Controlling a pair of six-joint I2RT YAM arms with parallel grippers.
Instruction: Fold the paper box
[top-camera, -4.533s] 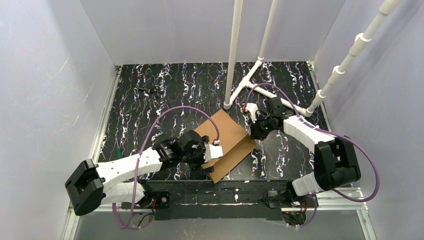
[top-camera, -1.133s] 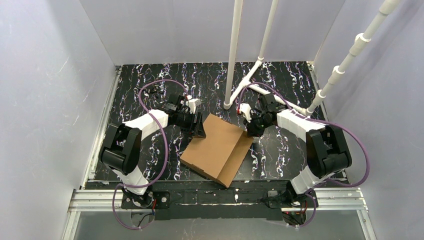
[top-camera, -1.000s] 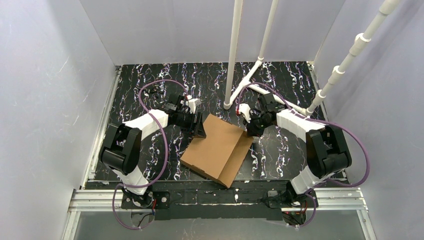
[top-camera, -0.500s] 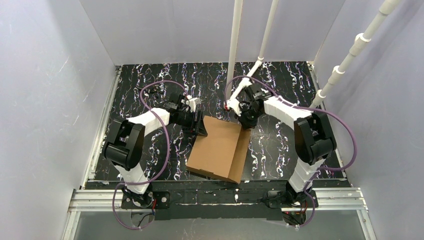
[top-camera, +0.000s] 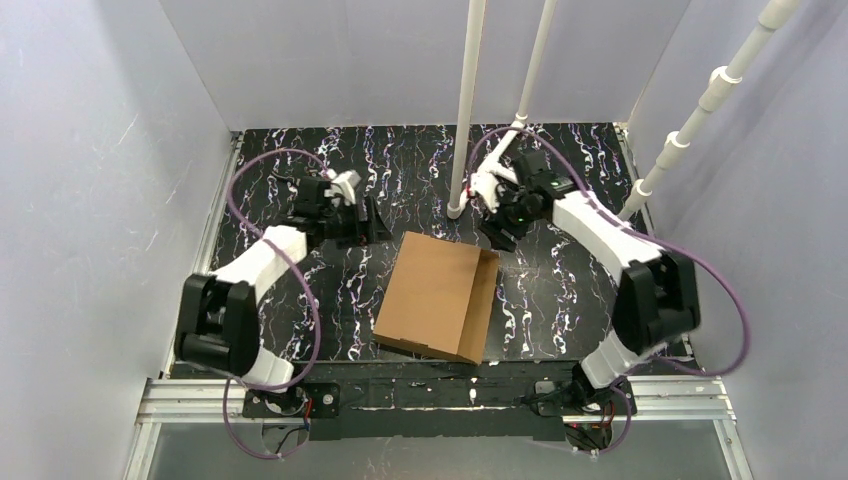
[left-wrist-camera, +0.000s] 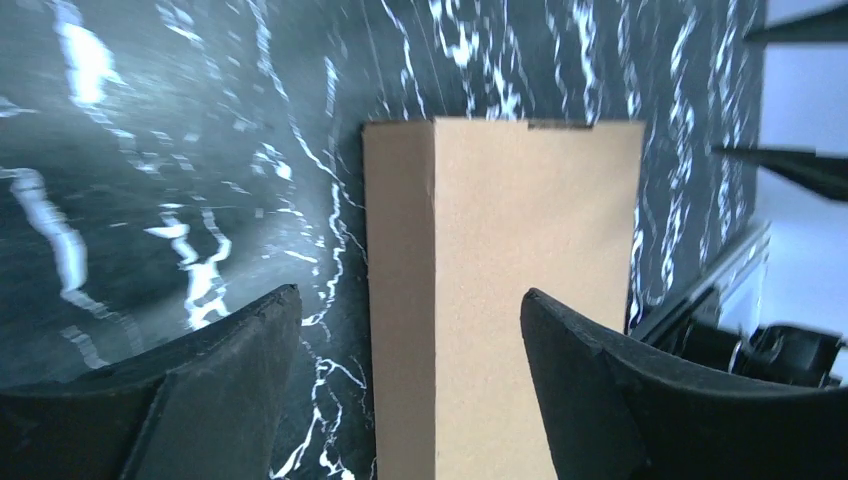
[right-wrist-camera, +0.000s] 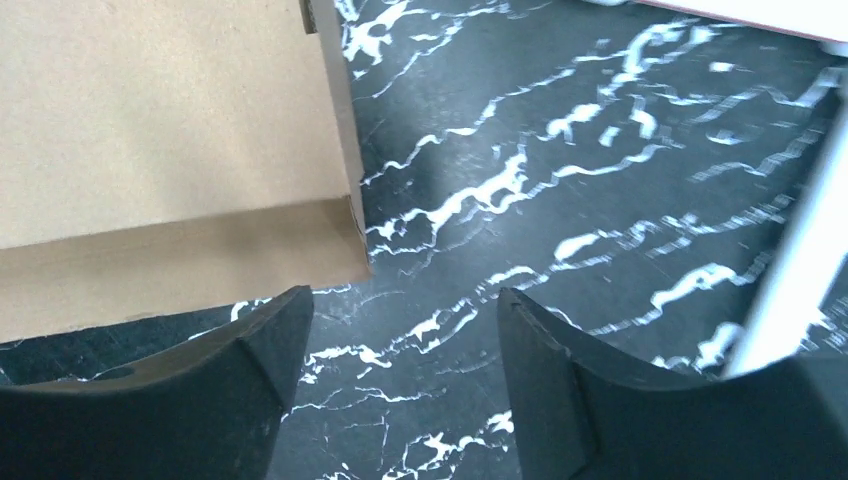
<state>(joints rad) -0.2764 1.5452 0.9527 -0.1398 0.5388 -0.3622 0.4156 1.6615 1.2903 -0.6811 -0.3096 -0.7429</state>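
The paper box (top-camera: 440, 295) is a shallow brown cardboard box, open along its right side, lying flat on the black marbled table (top-camera: 290, 290), near the front middle. My left gripper (top-camera: 372, 222) hovers off its far left corner, open, touching nothing. In the left wrist view the paper box (left-wrist-camera: 520, 250) stretches away between and beyond the spread fingers (left-wrist-camera: 230, 370) of my left gripper (left-wrist-camera: 410, 293). My right gripper (top-camera: 497, 232) hangs open just behind the far right corner. In the right wrist view that corner of the paper box (right-wrist-camera: 170, 150) lies upper left, apart from my right gripper (right-wrist-camera: 402, 295).
A white vertical pipe (top-camera: 463, 110) stands on the table right behind the box, between the two grippers. A second pipe (top-camera: 535, 60) and a slanted one (top-camera: 690, 120) rise at the back right. White walls enclose three sides. A metal rail (top-camera: 440, 400) runs along the front.
Both grippers opened and drew back from the box's far corners, the left one to the back left, the right one back and up. The box turned a little and now lies free.
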